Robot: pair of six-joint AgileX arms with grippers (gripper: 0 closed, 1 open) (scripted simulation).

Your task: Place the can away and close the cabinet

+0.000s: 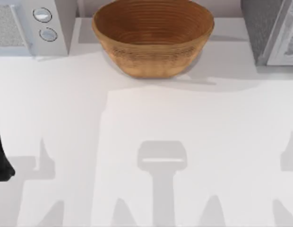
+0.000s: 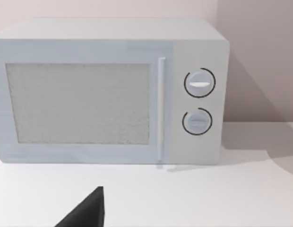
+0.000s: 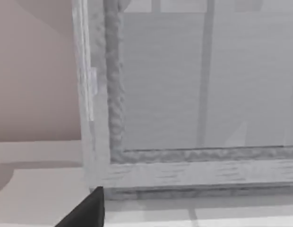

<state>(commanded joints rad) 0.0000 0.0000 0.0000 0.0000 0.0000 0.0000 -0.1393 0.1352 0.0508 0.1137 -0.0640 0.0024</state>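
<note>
Wicker bowl [image 1: 152, 38] stands at the upper centre of the top view on the white bench [image 1: 146, 123], with a microwave [image 1: 30, 26] in the upper left corner and the cabinet [image 1: 271, 30] in the upper right corner. I cannot see the can, so I cannot judge its direction from either hand or how its long axis runs. My left hand [image 2: 85, 213] is a dark wedge low in its wrist view, facing the microwave's closed door across bare bench; my left arm [image 1: 2, 156] sits at the left edge of the top view. My right hand [image 3: 85, 210] is facing the cabinet's pale frame and panel across bare bench, so I judge the right arm to be the nearer one for anything at the cabinet. I cannot tell whether either hand is open or closed, and neither has anything visibly held in it. Both putting the can away and closing the cabinet look done to me.
</note>
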